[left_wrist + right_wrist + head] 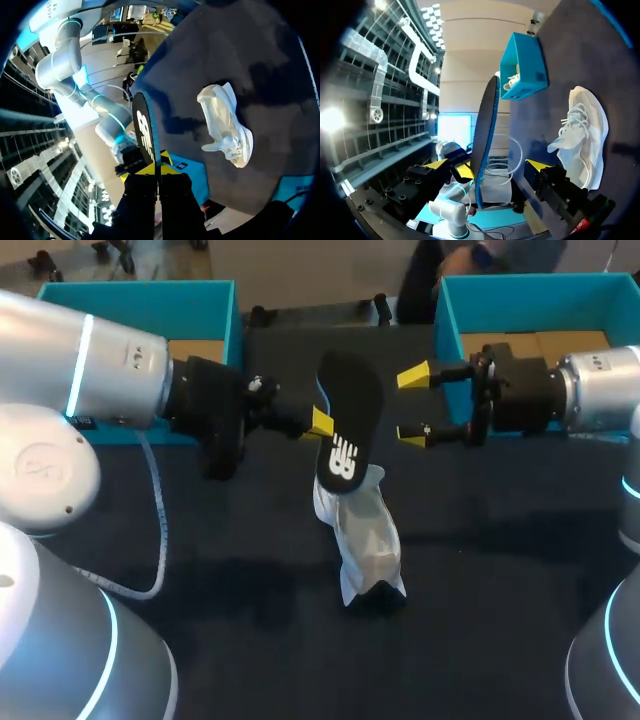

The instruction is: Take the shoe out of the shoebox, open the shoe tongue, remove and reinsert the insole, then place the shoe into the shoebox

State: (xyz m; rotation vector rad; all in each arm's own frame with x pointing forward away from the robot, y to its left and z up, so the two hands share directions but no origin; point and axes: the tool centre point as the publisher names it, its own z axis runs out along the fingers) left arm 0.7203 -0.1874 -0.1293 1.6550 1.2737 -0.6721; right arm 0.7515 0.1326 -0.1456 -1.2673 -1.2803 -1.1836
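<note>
The white shoe (365, 540) (225, 122) (582, 132) lies out of the boxes on the dark table (250, 590), near its middle. The black insole (350, 420) (145, 130) (485, 135) is out of the shoe and held up on edge above the shoe's far end. In the head view the insole's lower end overlaps that end of the shoe, and whether the two touch I cannot tell.

The left gripper (322, 423) (157, 167) comes in from the shoe's left side, its yellow tips pinched on the insole's edge from both faces. The right gripper (413, 405) (487, 167) hangs above the table on the shoe's right side, at the height of the insole, with its fingers spread wide. The insole stands just ahead of the gap between them, and neither finger touches it.

Farther out, two teal shoeboxes stand at the back of the table, well apart from the shoe. The left shoebox (140, 295) (522, 65) is beyond the shoe to its left, behind the left arm. The right shoebox (520, 290) is beyond the shoe to its right, behind the right arm.
</note>
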